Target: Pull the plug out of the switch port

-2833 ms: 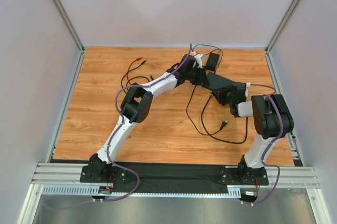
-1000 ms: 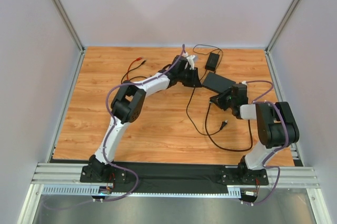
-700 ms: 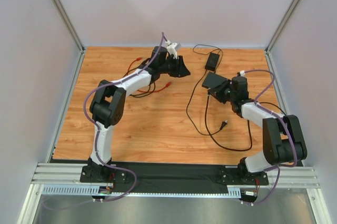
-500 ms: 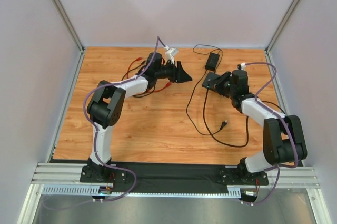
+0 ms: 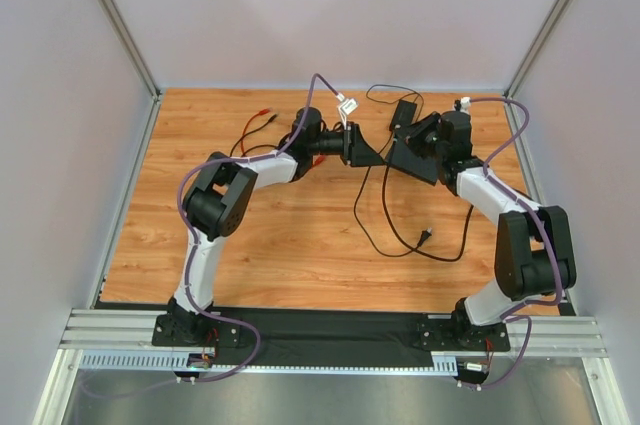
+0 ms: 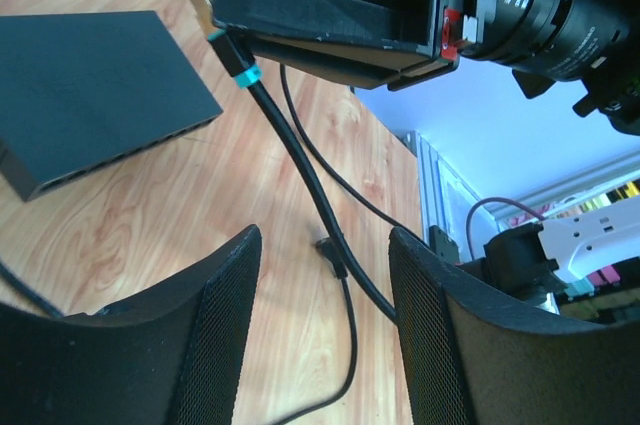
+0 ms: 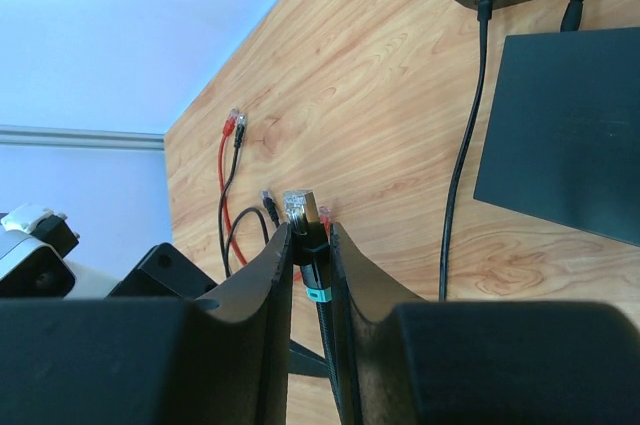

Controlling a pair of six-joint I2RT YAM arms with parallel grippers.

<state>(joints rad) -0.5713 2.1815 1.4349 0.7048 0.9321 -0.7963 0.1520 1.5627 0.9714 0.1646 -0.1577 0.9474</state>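
As right end effector (image 7: 308, 240) grips plug (image 7: 302, 207) (unplugged), switch (image 7: 570, 135) lies apart.

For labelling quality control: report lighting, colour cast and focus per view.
Top view: even soft light, faint shadows on the orange-brown wooden table. Left wrist view: bluish background behind the right gripper; flat matte-black switch box sharp. Right wrist view: same blue cast; its fingers dark and soft, the metal-tipped black plug they pinch crisp.
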